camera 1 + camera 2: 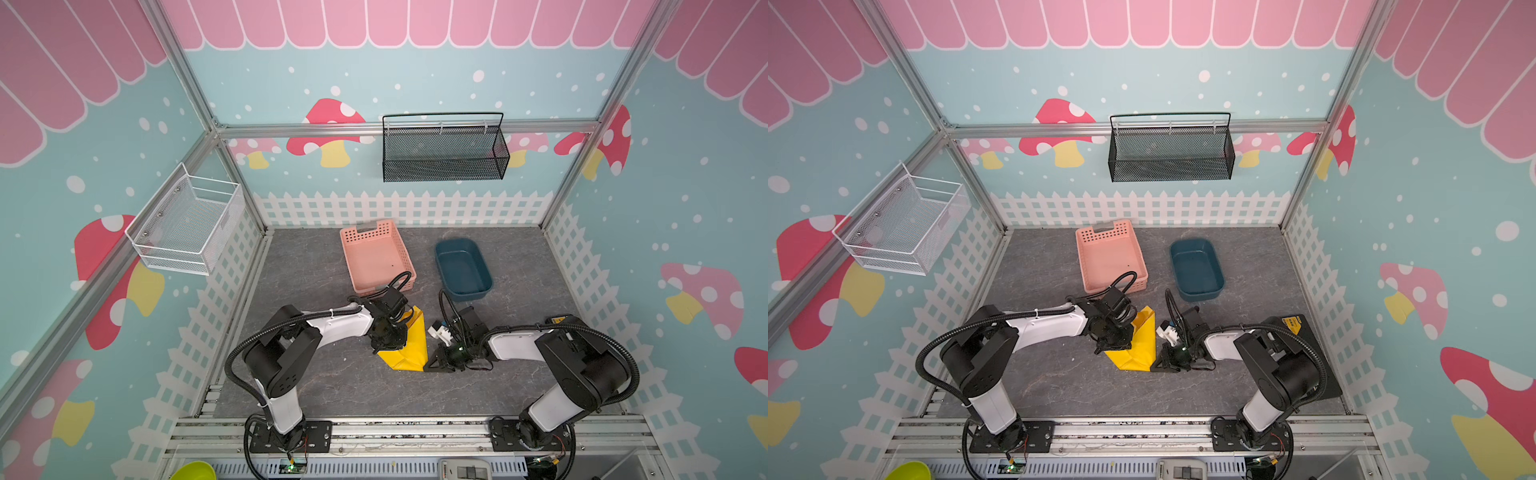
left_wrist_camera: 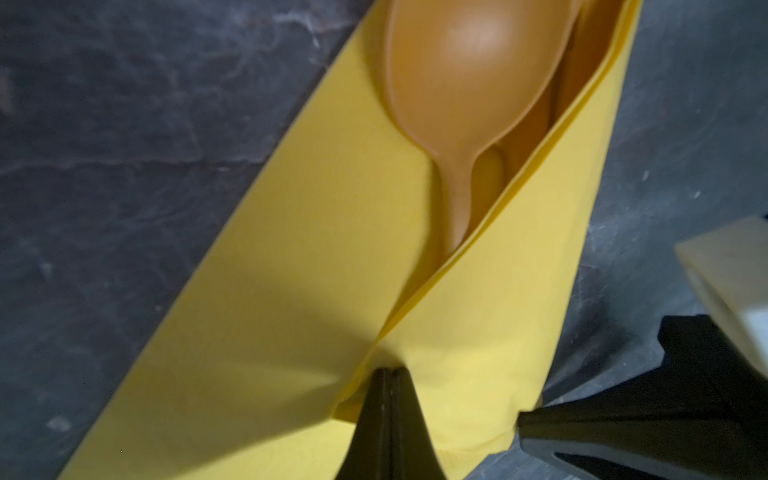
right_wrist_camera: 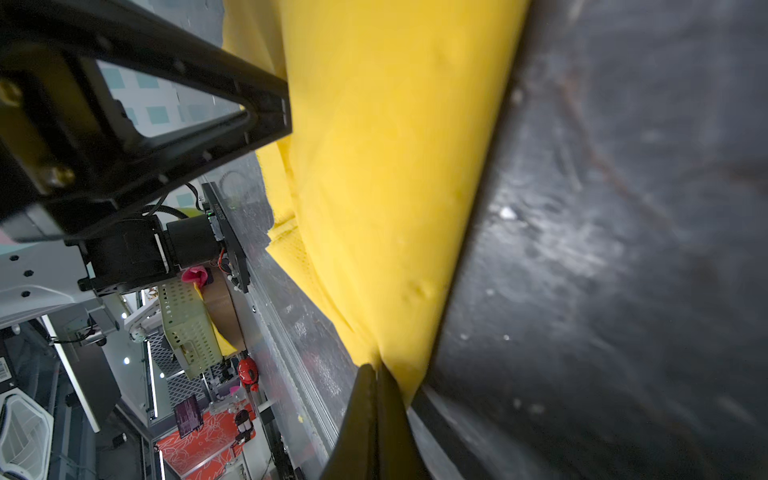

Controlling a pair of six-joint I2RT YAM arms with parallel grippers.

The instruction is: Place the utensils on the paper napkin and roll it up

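Top views: paper napkin (image 1: 411, 345) is bright yellow and lies on the grey table (image 1: 332, 386), front-centre between the two arms. It's on the near side of the pink basket (image 1: 365, 235) and the blue tub (image 1: 441, 249), apart from both. It isn't flat: it's folded into a long wedge, narrow at the far end and wider toward the front. Same shape in both top views. Utensils can't be seen from up here. Left gripper (image 1: 384, 347) sits over the napkin's left edge, fingers hidden under the wrist. Right gripper (image 1: 430, 366) is low at the front right corner, tip touching the paper.

Left wrist: one side of the napkin (image 2: 291, 291) is folded over as a flap, making an open pocket. The spoon (image 2: 469, 75), orange-tan with a round bowl, lies in the fold with its handle running under the flap. More orange-tan shows beneath and beside it; can't tell fork from knife. The left fingers (image 2: 376, 399) are together, clamped on the flap's edge. The right gripper's black tip is at the flap's corner.

Right wrist: the napkin (image 3: 395, 166) reads as a smooth yellow sheet with a few small dents, layered edges on one side. The right fingers (image 3: 363, 399) are pressed together, pinching the napkin's corner. The left gripper's frame meets the paper farther along.
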